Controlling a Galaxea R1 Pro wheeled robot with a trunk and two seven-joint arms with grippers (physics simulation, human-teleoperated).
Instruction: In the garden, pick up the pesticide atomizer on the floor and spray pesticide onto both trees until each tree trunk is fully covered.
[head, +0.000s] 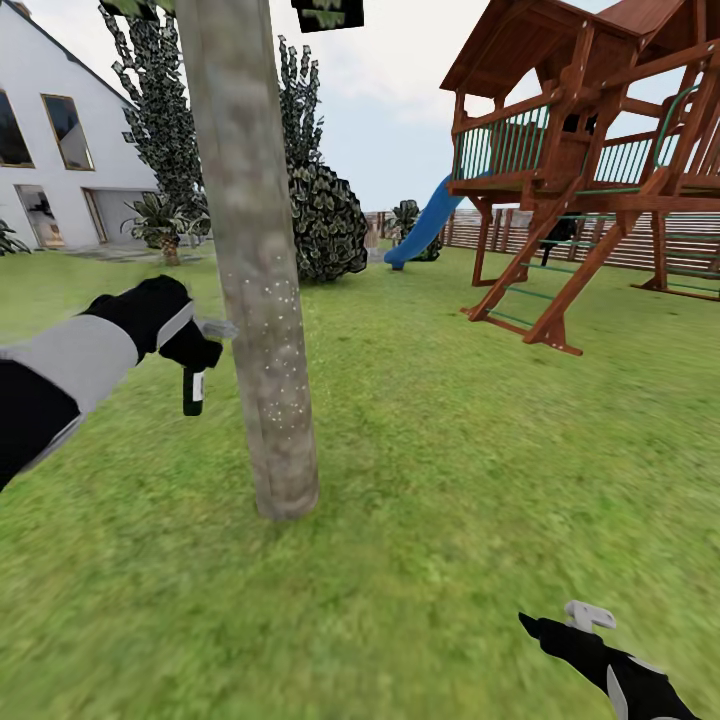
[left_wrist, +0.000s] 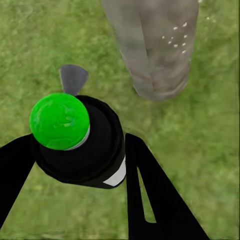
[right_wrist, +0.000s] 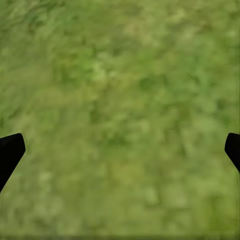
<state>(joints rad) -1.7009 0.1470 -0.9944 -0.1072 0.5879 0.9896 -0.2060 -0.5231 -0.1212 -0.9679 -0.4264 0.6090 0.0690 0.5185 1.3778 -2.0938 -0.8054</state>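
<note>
The right gripper (head: 560, 622) is held spread over grass at 5 o'clock. At 10 o'clock, the pesticide atomizer (head: 193, 390) is clamped by the left gripper (head: 205, 345) beside the speckled tree trunk (head: 262, 330) (green cap (left_wrist: 59, 121) seen from the wrist).

Bright flat daylight, no cast shadows; wrist views v. blurry, soft.
</note>
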